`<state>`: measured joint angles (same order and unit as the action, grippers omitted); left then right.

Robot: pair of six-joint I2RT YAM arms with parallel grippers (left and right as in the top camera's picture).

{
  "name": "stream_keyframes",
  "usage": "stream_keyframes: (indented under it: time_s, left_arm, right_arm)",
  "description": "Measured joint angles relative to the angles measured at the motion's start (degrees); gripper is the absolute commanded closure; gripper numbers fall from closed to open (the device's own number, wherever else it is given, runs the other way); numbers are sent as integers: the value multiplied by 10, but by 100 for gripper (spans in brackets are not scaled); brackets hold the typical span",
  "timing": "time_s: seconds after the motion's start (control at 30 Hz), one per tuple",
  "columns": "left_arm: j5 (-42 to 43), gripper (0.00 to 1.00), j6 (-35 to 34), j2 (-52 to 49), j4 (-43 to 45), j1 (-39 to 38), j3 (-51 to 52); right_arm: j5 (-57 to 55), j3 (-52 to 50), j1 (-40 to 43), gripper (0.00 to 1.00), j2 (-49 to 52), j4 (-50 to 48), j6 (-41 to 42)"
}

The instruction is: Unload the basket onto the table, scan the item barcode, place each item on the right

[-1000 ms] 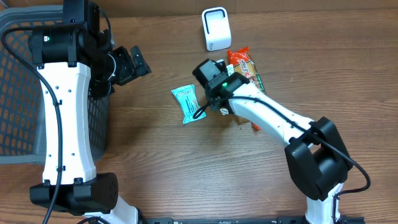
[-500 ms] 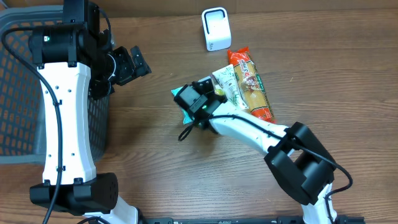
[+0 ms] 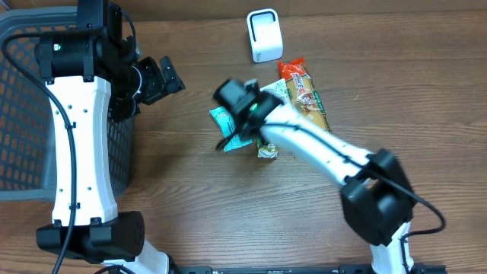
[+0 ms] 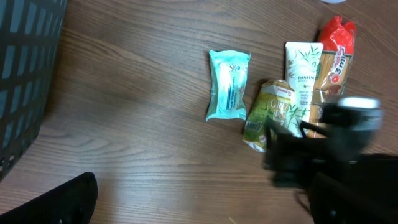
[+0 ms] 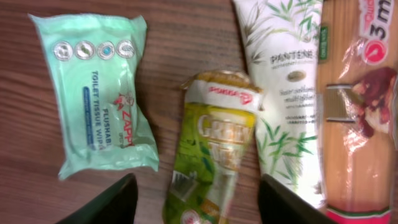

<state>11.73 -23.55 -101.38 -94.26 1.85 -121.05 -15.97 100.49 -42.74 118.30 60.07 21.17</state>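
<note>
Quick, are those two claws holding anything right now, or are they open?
Left gripper: open, empty.
Right gripper: open over the green tea packet, not gripping it.

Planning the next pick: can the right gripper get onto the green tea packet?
Probably yes. The right gripper hangs open right over the green tea packet, nothing on top of it; the wipes pack and white tube lie close alongside.

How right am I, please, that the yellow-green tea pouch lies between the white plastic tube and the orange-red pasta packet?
Not quite: the yellow-green tea pouch lies between the mint-green tissue pack and the white plastic tube; the orange-red pasta packet is beyond the tube. The right wrist view shows it.
</note>
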Motion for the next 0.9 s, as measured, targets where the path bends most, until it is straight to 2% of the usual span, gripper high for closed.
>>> stream_keyframes:
  time_s: [0.2, 0.3, 0.43, 0.57, 0.9]
  left_arm:
    - [0, 0, 0, 0, 0, 0, 0]
    - [0, 0, 0, 0, 0, 0, 0]
    - [0, 0, 0, 0, -1, 0, 0]
    - [0, 0, 0, 0, 0, 0, 0]
    - [0, 0, 0, 0, 0, 0, 0]
  right_arm:
    - [206, 25, 139, 28, -17, 51, -22]
    - [326, -8, 198, 30, -17, 40, -58]
    - [461, -94, 234, 34, -17, -12, -88]
    - [544, -156, 226, 40, -21, -113, -90]
    - [560, -222, 225, 44, -21, -217, -34]
